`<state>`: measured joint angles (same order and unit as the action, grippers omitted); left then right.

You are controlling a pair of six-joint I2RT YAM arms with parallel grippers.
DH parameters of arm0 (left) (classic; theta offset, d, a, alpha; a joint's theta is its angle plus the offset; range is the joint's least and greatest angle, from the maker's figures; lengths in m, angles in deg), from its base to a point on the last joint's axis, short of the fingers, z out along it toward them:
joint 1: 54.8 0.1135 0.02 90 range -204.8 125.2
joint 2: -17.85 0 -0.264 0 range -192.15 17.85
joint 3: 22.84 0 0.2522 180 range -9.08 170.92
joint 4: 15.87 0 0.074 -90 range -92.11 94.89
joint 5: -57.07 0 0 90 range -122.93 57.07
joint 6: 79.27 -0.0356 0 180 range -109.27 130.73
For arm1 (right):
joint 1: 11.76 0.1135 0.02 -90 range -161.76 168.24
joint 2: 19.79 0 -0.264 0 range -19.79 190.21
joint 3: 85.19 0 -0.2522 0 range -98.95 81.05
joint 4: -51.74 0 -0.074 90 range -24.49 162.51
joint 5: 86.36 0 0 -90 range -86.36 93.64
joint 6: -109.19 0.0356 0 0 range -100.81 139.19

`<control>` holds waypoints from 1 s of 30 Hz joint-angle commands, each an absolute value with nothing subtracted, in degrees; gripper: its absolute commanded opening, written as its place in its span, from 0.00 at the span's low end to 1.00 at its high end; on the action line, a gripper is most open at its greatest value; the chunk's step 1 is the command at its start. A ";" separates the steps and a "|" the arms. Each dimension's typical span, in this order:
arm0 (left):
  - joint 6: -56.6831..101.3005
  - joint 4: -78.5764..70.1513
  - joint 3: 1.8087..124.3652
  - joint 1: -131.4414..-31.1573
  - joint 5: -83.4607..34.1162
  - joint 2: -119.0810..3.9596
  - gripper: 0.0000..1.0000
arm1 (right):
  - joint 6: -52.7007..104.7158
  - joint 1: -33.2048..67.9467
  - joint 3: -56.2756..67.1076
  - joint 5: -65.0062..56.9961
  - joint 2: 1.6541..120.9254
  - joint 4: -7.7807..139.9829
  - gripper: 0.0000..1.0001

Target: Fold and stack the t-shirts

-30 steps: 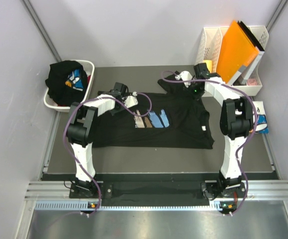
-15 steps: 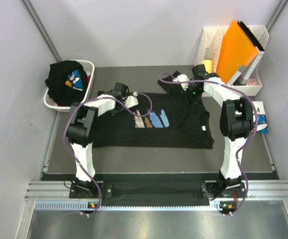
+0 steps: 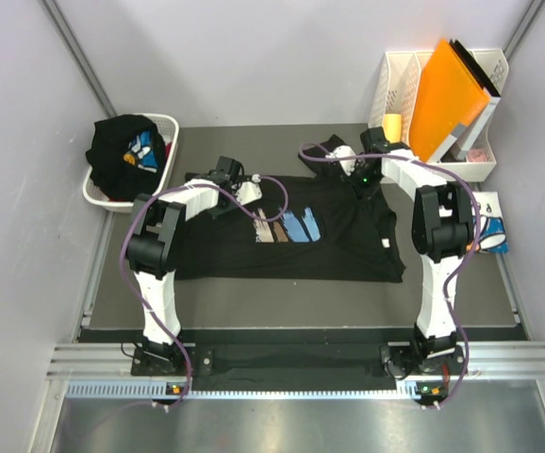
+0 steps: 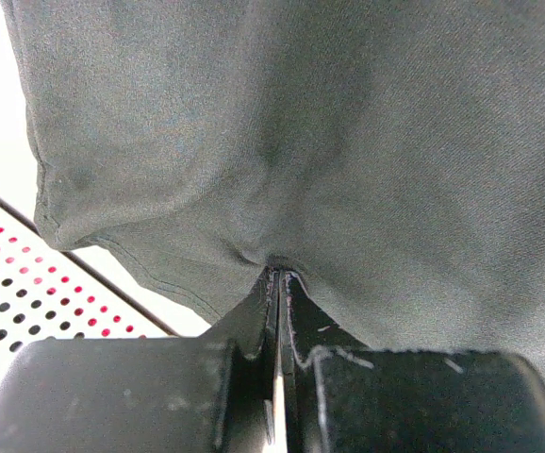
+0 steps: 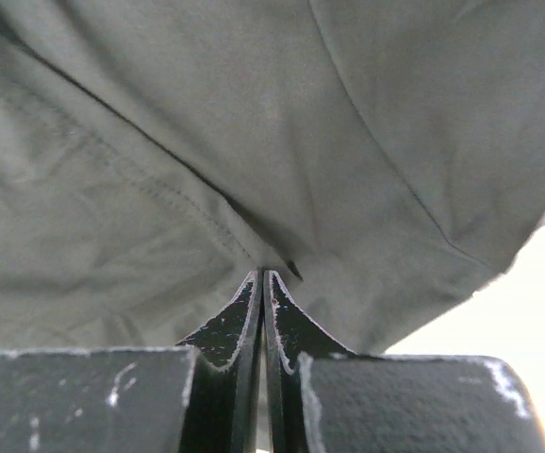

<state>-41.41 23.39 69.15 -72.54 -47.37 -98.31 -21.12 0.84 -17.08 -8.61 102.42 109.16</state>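
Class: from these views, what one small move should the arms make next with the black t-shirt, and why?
Probably open both grippers to let go of the cloth. The left gripper and right gripper are each shut on the far edge of the black t-shirt, which lies spread flat, and its far part is just being laid down, so letting go comes next.

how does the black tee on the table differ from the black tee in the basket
The table tee lies spread out; the basket tee is bunched in a heap. The table tee's brush-stroke print shows plainly; the basket tee's print only peeks out. The left hand and right hand pinch the table tee; neither touches the basket tee. Both are black.
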 commanded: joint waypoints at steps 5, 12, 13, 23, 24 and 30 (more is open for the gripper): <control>-39.81 23.12 68.18 -73.52 -43.30 -97.56 0.00 | -19.66 1.25 -15.64 -6.21 103.61 103.74 0.00; -37.53 19.52 66.59 -73.35 -45.15 -95.80 0.00 | -17.72 1.34 -15.01 -3.30 101.50 99.78 0.00; -36.91 19.34 66.85 -73.34 -45.15 -94.49 0.00 | -17.72 1.34 -15.28 -3.92 100.89 100.57 0.02; -35.85 19.61 71.95 -73.26 -45.41 -85.87 0.22 | -19.21 1.25 -23.97 -12.44 94.82 111.20 0.74; -36.55 18.64 72.13 -73.26 -45.94 -85.78 0.25 | -19.39 1.34 -24.33 -12.36 94.91 111.38 0.77; -37.44 10.74 73.62 -73.08 -52.17 -88.41 0.22 | -14.74 0.46 -28.10 -11.83 97.80 107.61 0.66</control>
<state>-37.15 17.66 71.65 -73.02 -48.03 -87.78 -18.19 0.87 -23.76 -10.04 97.57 108.66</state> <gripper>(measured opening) 0.229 0.714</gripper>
